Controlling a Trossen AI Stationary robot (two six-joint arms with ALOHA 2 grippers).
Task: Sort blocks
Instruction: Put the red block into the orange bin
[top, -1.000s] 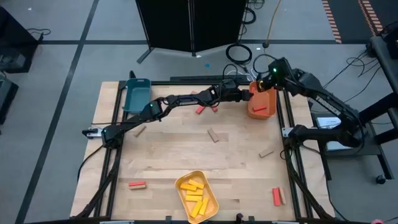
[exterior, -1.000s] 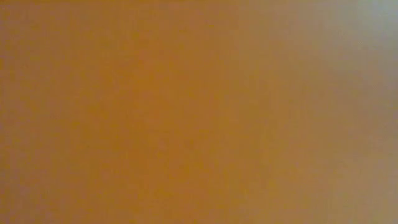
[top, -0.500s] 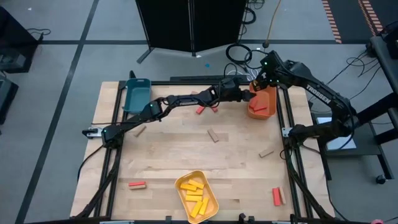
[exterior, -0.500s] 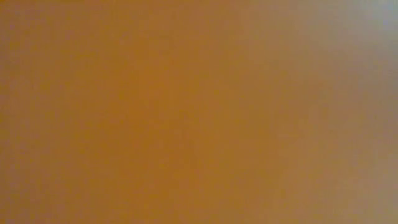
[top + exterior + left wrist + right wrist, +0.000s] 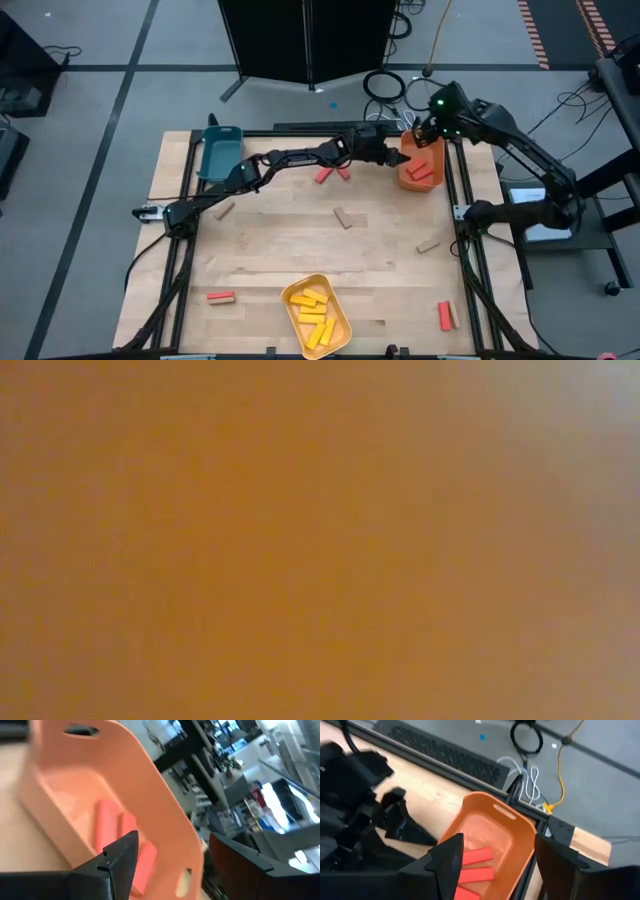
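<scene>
The orange tray (image 5: 405, 172) stands at the table's far right and holds red blocks (image 5: 477, 855) lying flat on its floor (image 5: 106, 822). My left gripper (image 5: 397, 154) reaches across the table to the tray's left rim and stands open (image 5: 172, 842), its fingers clear of the blocks. My right gripper (image 5: 426, 135) hovers open above the tray (image 5: 497, 842) with nothing between its fingers. Loose on the table lie red blocks (image 5: 322, 176), (image 5: 221, 297), (image 5: 445, 316) and tan blocks (image 5: 343, 217), (image 5: 428, 245). Yellow blocks lie in the yellow tray (image 5: 342, 322).
A teal tray (image 5: 220, 152) sits at the far left corner. Another tan block (image 5: 225, 210) lies beside the left arm. The low view is filled by an orange-brown blur. Black frame rails (image 5: 462, 200) run along the table's sides.
My right gripper has stayed over the orange tray. My left arm has stayed stretched to the tray's left rim.
</scene>
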